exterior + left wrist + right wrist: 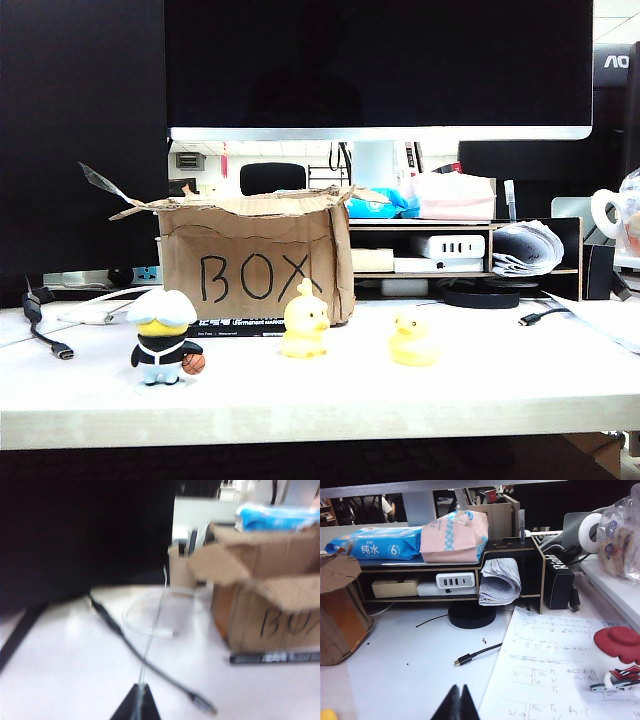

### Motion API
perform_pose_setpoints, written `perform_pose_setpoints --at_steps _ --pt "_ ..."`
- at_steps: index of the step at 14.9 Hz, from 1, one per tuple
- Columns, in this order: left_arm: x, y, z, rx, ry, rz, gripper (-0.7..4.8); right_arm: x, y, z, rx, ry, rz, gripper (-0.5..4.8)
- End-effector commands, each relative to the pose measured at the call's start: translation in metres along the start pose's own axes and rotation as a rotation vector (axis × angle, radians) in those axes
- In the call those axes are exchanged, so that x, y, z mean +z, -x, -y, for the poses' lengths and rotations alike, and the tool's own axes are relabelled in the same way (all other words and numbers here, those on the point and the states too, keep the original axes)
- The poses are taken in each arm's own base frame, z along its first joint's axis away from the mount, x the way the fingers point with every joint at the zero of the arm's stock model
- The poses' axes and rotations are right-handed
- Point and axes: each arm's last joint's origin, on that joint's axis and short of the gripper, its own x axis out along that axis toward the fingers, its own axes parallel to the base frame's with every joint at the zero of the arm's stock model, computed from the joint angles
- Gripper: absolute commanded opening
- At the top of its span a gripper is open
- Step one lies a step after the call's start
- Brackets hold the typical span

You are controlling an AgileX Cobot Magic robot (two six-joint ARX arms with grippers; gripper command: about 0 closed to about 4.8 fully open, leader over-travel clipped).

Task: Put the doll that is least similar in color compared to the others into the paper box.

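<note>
End effectors: neither arm shows in the exterior view; both are back off the counter's front edge.
Left end effector [139, 702]: dark tips pressed together, clenched on nothing.
Right end effector [458, 703]: tips meet in a point, clenched and empty.
Doll [164, 337]: blue-grey hair, black outfit, standing near the counter's front-left edge, untouched.
Yellow ducks: tufted duck [305, 321] mid-counter just before the box, squat duck [412, 340] further right.
Paper box [256, 262]: open-topped, behind the doll toward the back edge; no doll seen inside.
Progress: nothing done yet; reach, grasp, carry and drop all remain.
</note>
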Motion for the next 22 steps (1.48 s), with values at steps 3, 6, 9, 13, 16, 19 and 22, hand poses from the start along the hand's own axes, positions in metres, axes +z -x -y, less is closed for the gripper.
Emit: perform_pose_setpoints --at_steps 3,6,9,13,16,19,22 --pt "-0.022 -0.014 0.0 0.004 -0.008 -0.272 -0.05 0.001 0.0 -0.002 0.073 -0.037 0.003 -0.05" --pt "-0.029 -0.015 0.013 -0.107 -0.035 -0.335 -0.05 0.001 0.0 -0.002 0.073 -0.038 0.005 -0.05" --pt "-0.029 -0.009 0.036 -0.313 -0.078 -0.338 -0.05 0.0 0.0 -0.005 0.17 -0.185 -0.021 -0.05" --pt "-0.031 0.0 0.056 -0.501 -0.119 -0.347 -0.05 0.0 0.001 -0.008 0.257 -0.29 -0.052 -0.04" --pt "-0.032 0.003 0.059 -0.537 -0.127 -0.349 -0.05 0.001 0.002 -0.01 0.32 -0.383 -0.093 -0.05" --pt "-0.031 0.003 0.059 -0.537 -0.126 -0.346 -0.05 0.039 0.008 -0.013 0.332 -0.297 -0.047 -0.05" --pt "-0.031 0.003 0.059 -0.537 -0.126 -0.346 -0.05 0.072 -0.011 -0.025 0.519 -0.291 -0.284 -0.05"
